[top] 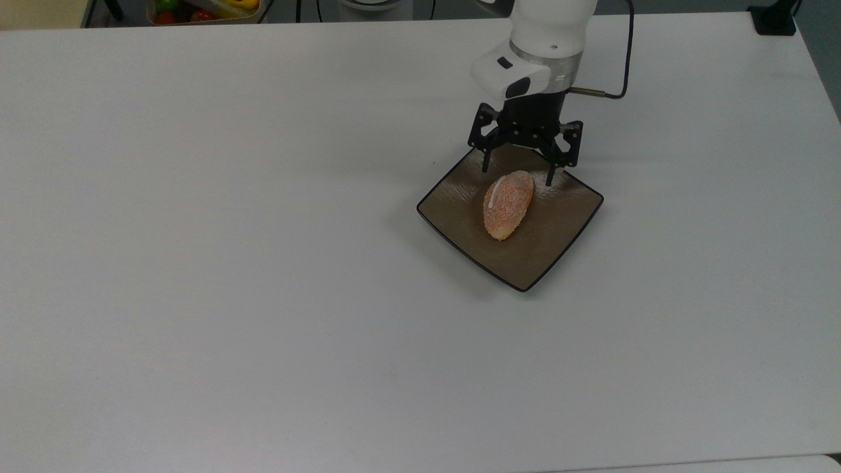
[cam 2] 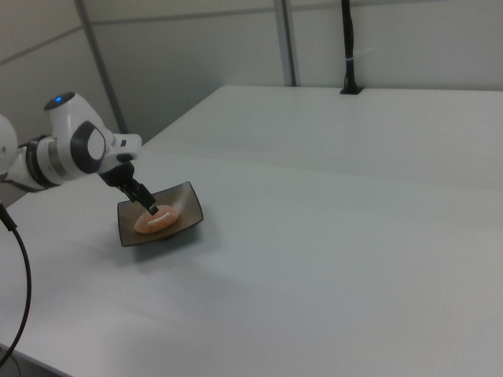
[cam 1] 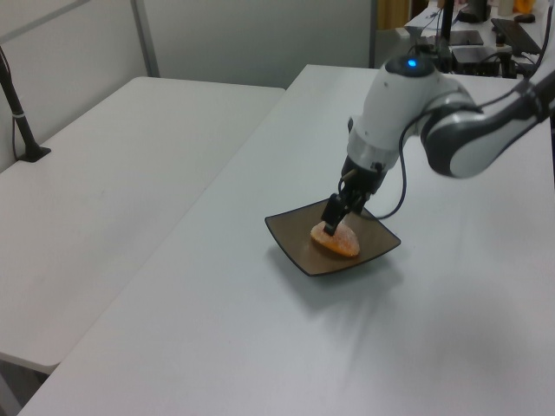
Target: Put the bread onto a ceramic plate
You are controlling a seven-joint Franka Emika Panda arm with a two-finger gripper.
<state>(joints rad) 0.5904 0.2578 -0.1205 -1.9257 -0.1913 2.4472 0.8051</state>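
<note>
Top view first, working from the top view's left to its right: we see a long run of bare white worktop (top: 230, 263), then the square brown plate (top: 558, 243), which sits right of the middle and nearer the worktop's far edge than its near one. The bread (top: 507, 203) lies on the plate, a little toward the plate's left half, with its white stripe up. Just beyond the bread's far end hangs the hand (top: 518, 176), fingers spread apart with one on each side of that end, gripping nothing.

We judge the bread to be light and soft, with a crumbly sugared crust that could shed or dent under a hard squeeze. If we had to lift it again, we would take it across its short width near the middle, with gentle pressure. The plate looks glossy, stiff and breakable, so we would avoid knocking its rim.

Left view shows the bread resting flat in the plate (cam 1: 295, 247), with the hand (cam 1: 334, 217) just above it. The placing looks done to us.
</note>
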